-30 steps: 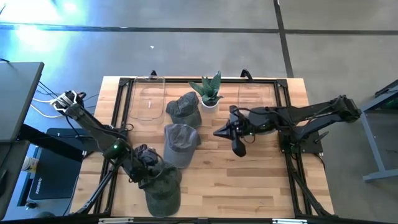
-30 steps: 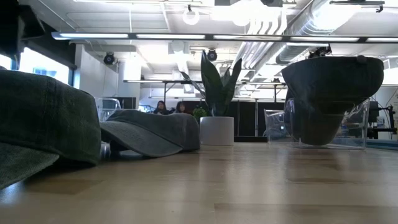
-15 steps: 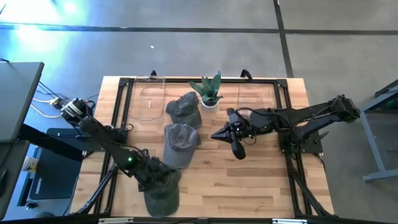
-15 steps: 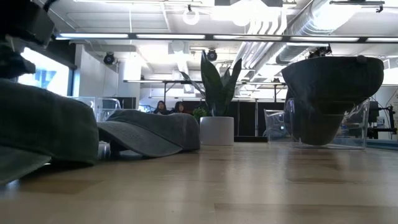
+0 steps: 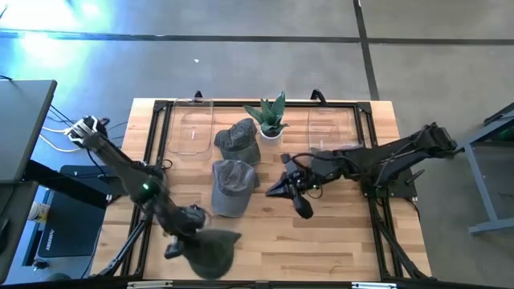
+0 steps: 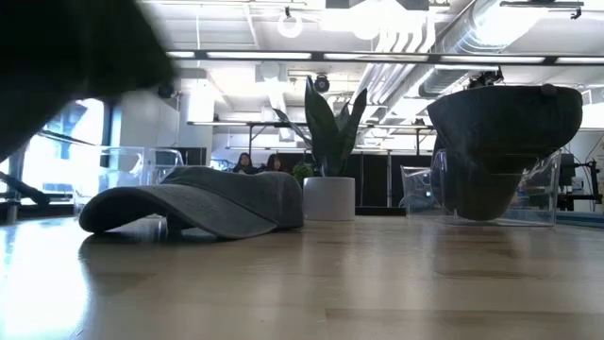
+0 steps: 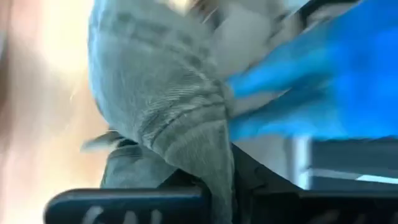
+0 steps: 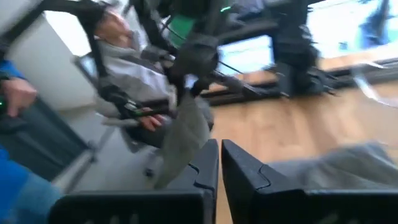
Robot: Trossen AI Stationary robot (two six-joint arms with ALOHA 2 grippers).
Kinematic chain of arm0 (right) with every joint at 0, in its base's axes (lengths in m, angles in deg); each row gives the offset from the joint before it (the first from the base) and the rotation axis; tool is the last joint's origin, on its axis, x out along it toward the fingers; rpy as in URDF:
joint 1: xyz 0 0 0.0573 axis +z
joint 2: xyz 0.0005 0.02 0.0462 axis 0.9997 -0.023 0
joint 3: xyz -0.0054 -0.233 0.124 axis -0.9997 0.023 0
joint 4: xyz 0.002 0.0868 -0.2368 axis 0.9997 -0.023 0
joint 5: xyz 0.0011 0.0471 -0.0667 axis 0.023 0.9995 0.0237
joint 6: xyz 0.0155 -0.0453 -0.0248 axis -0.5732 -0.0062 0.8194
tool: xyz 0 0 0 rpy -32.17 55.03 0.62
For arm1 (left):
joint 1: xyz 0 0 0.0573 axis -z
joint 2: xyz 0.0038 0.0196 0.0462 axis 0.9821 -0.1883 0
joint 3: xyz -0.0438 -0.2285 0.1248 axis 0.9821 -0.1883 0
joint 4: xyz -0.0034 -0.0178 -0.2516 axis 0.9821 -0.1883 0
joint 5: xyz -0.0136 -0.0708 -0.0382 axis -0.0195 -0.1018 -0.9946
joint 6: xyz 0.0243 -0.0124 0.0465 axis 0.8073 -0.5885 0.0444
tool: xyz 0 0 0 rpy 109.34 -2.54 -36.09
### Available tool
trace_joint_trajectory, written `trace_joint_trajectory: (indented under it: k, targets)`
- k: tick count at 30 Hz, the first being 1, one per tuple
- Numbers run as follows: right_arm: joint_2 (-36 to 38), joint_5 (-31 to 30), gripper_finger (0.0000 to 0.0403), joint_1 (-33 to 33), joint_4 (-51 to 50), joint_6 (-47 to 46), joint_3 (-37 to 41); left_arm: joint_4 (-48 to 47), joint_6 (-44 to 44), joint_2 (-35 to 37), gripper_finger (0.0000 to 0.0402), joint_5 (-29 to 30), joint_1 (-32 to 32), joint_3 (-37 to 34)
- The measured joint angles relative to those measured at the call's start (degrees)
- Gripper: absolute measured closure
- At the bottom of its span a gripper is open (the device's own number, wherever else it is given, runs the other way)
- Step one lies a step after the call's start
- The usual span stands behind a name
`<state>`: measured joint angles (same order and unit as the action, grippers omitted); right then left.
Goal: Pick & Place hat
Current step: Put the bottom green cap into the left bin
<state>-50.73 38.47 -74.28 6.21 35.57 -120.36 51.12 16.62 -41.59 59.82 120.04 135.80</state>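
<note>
My left gripper is shut on a dark green hat near the table's near-left corner. The hat hangs clear of the table; it also shows in the low view and the right wrist view. A grey hat lies crown up at the table's middle. Another grey-green hat lies behind it. My right gripper hovers shut and empty to the right of the middle hat. My left gripper pinches a bunched fold of the hat's cloth between its two fingers. One layer or several, I cannot tell. The hat hangs below and beside the fingers, lifted clear of the table, its crown sagging.
A potted plant stands at the far middle. Two clear containers stand at the far left and far right. A dark rounded shape shows by a clear container in the low view. People show beyond the table.
My left gripper has risen with the dark green hat, which lay on the table and now hangs clear of it, drawn out of its flat shape. My right gripper has gone toward the table's left and near edges, closer to the middle hat.
</note>
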Motion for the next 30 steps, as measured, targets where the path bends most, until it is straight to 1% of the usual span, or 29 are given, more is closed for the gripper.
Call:
trace_joint_trajectory:
  k: [3, 6, 8, 13, 16, 19, 22, 24, 27, 30]
  targets:
    - [-2.47, 4.35, 0.0349, -0.35, 5.64, -2.00, -0.04, 6.91, 0.41, 4.36, 0.0396, 1.73, -1.64, 0.02]
    - [-5.29, 7.13, 0.0299, -0.63, 9.80, -2.31, -1.59, 11.75, 0.51, 7.07, 0.0393, 4.33, -3.78, 0.10]
    - [-7.48, 6.65, 0.0260, -0.91, 9.82, -0.84, -3.96, 13.45, 0.83, 7.94, 0.0396, 4.35, -5.48, 0.15]
    - [-11.88, 5.92, 0.0168, -2.77, 6.20, 7.36, -10.66, 14.76, 2.94, 7.91, 0.0399, 1.13, -9.05, 0.09]
    - [-15.08, 9.83, 0.0130, -4.83, 1.81, 9.54, -15.80, 15.08, 3.44, 7.66, 0.0399, -0.57, -10.81, 0.09]
    - [-19.00, 16.06, 0.0115, -6.22, -2.96, 13.02, -20.52, 15.41, 4.10, 7.67, 0.0399, -1.10, -12.54, 0.07]
    - [-22.89, 18.26, 0.0113, -6.68, -5.83, 17.68, -24.12, 16.45, 5.78, 7.67, 0.0399, -1.13, -13.94, 0.07]
    - [-25.06, 19.74, 0.0112, -7.07, -5.26, 20.37, -25.85, 17.01, 6.69, 7.67, 0.0399, -1.38, -14.45, 0.07]
    - [-27.77, 24.66, 0.0112, -8.08, -5.79, 21.30, -27.38, 16.95, 7.04, 7.69, 0.0399, -2.80, -14.91, 0.07]
    - [-28.95, 31.70, 0.0119, -8.89, -5.80, 20.23, -27.76, 16.88, 7.04, 7.69, 0.0399, -3.65, -15.05, 0.07]
